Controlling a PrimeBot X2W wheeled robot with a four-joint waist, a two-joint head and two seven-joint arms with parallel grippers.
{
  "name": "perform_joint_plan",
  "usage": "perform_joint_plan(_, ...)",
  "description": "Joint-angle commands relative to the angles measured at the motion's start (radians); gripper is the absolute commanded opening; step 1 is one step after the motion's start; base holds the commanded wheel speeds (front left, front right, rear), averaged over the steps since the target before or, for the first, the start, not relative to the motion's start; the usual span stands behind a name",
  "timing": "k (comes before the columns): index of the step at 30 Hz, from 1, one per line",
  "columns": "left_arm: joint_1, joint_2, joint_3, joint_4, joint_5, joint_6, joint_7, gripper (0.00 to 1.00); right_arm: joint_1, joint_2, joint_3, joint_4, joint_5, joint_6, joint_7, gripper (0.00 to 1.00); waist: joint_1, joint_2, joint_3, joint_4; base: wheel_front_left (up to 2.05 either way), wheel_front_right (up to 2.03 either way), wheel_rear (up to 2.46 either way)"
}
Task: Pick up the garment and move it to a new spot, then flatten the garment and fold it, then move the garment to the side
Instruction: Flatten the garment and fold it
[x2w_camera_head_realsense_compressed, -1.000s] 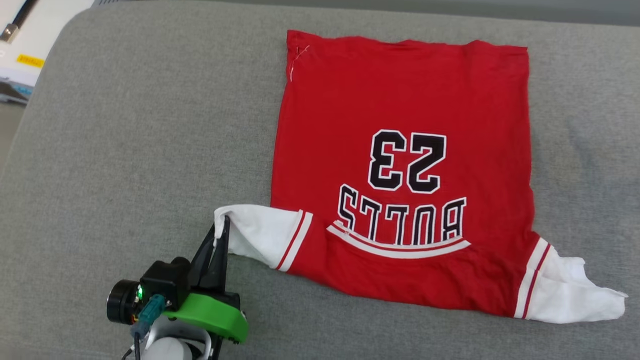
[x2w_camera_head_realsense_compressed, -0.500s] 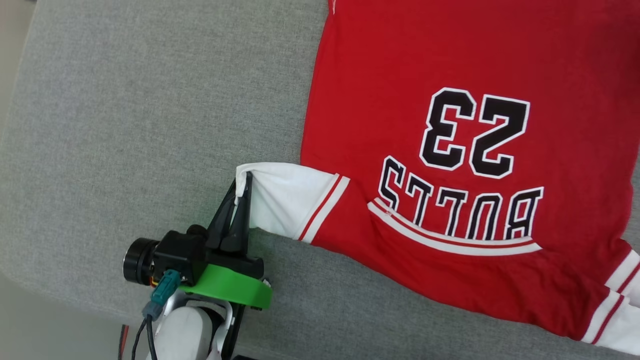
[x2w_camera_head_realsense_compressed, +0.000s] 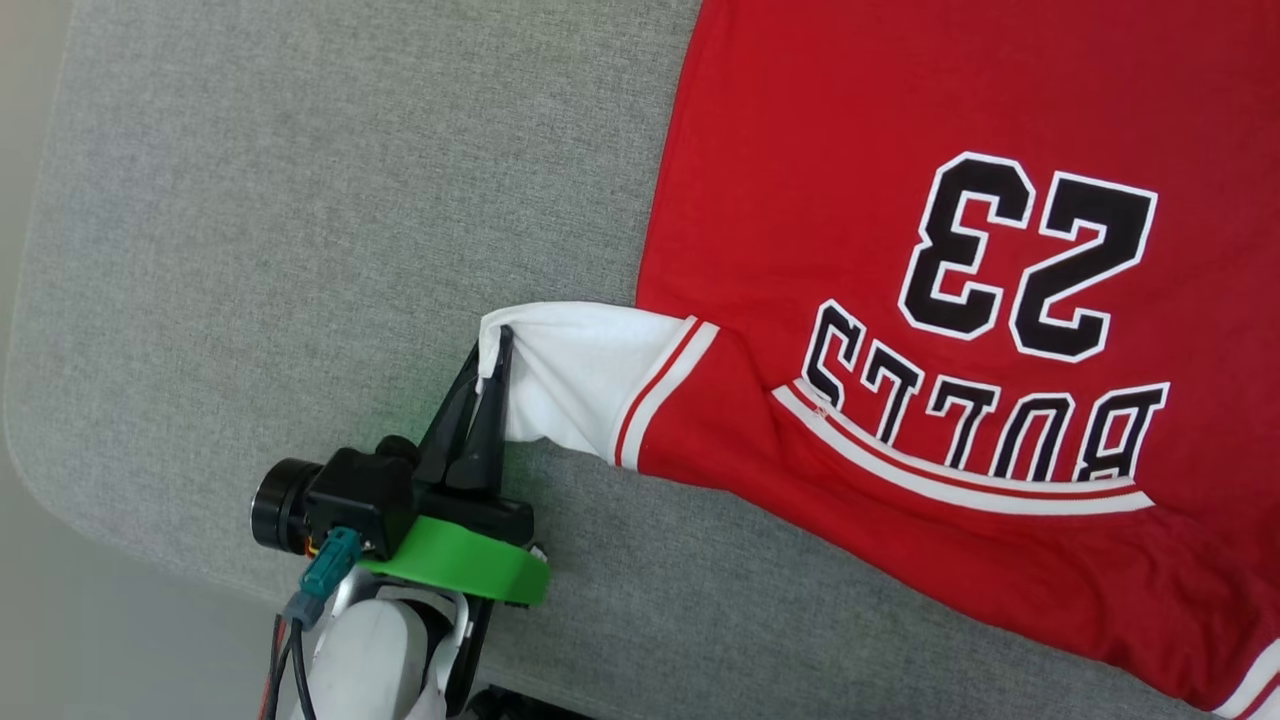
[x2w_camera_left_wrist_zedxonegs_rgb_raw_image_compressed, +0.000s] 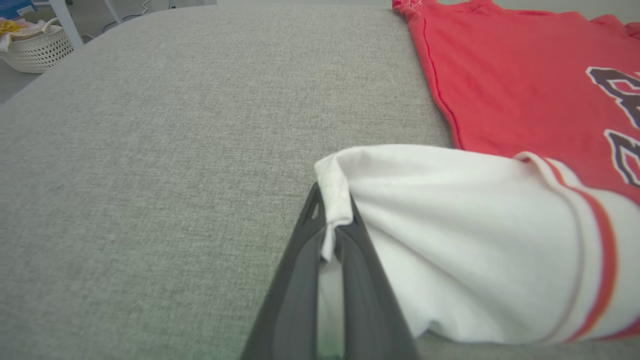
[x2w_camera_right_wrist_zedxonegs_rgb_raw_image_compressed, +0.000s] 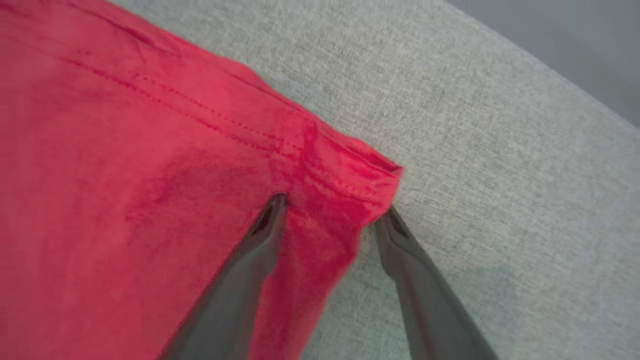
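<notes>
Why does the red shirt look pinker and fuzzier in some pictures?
Head view: the red short-sleeved jersey shirt with white sleeves looks sharp and deep red. Left wrist view: it looks paler, and the left hand blurs toward the bottom edge. Right wrist view: everything is soft, and the right hand is out of focus.

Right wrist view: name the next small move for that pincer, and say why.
Probably close the right pincer on the hem corner of the garment: its fingers stand open astride that corner, while the left pincer pinches the white sleeve.
</notes>
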Motion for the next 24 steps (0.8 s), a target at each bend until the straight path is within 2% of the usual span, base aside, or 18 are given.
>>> perform_joint_plan(1,-0.022,-0.006,0.009,0.001,0.008,-0.003,-0.006,0.0,0.109,0.023,0.047,0.057,0.011,0.001,0.002,0.0,0.0001,0.0,-0.008,-0.004,0.0,0.0,0.0)
perform_joint_plan(7,-0.009,-0.009,0.024,0.009,0.018,-0.007,-0.006,0.0,0.062,0.023,0.031,0.044,0.012,0.001,-0.121,0.0,0.0001,0.0,-0.06,-0.026,0.0,0.0,0.0)
perform_joint_plan(13,0.027,-0.01,0.035,0.027,0.031,-0.01,-0.006,0.0,0.086,-0.029,0.065,-0.025,0.06,0.001,-0.293,0.0,0.0001,0.0,-0.16,-0.06,0.0,0.0,0.0)
perform_joint_plan(19,0.081,-0.007,0.061,0.053,0.042,-0.011,-0.006,0.0,0.218,-0.134,0.104,-0.143,0.076,0.001,-0.468,0.0,0.0001,0.0,-0.265,-0.109,0.0,0.0,0.0)
perform_joint_plan(24,0.124,-0.001,0.082,0.072,0.046,-0.014,-0.006,0.0,0.388,-0.187,0.048,-0.248,0.096,0.001,-0.574,0.0,0.0001,0.0,-0.335,-0.147,0.0,0.0,0.0)
